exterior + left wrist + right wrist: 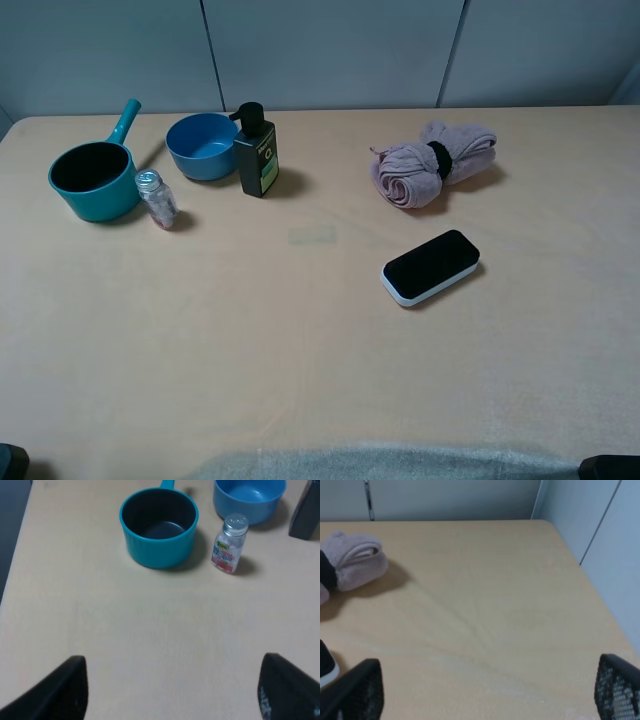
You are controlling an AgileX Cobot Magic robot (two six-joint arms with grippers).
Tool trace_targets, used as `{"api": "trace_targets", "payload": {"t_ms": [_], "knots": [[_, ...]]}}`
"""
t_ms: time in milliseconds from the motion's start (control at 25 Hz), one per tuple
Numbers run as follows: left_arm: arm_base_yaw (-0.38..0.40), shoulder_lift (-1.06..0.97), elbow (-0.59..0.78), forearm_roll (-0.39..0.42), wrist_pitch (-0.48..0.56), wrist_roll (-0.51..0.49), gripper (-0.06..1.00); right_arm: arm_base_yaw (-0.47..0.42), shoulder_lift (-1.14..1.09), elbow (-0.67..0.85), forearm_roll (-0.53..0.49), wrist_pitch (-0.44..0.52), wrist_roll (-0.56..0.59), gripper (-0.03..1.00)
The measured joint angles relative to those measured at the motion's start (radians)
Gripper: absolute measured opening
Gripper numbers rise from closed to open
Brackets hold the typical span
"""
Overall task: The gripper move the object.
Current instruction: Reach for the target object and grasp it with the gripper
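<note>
My left claw (172, 687) is released, its two dark fingers (60, 692) spread wide with bare table (300, 350) between them. Straight ahead of it stands a teal saucepan (159, 527). A small clear jar with a silver cap (230, 544) stands just beside the pan, ahead and to the right of this claw. Further to the right are a blue bowl (203, 146) and a dark pump bottle (256, 152). From the left wrist camera both are cut off at the frame edge, and the print on the jar's label is too small for me to read.

The block (431, 266) lies flat on the table, black face up on its white base. It is ahead of my right claw (487, 690) and off to that claw's left, well apart from the left claw and touching nothing. Its long axis runs on a diagonal: the near end points back toward the left claw's side, and the far end points away and to the right, toward a rolled pink towel (432, 165) bound with a black band. The towel is near the block but clear of it. The right wrist camera catches only one corner of the block and part of the towel.

The right claw is also released, fingers (617, 692) wide apart and holding nothing. In the high view I see only dark scraps of both arms at the near corners.
</note>
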Motion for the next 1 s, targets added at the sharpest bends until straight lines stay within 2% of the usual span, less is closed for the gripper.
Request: {"api": "trace_targets", "payload": {"t_ms": [1000], "knots": [[0.001,0.000,0.000,0.000,-0.001,0.000,0.77,0.000,0.000,0.000,0.000,0.000,0.000,0.64]]}}
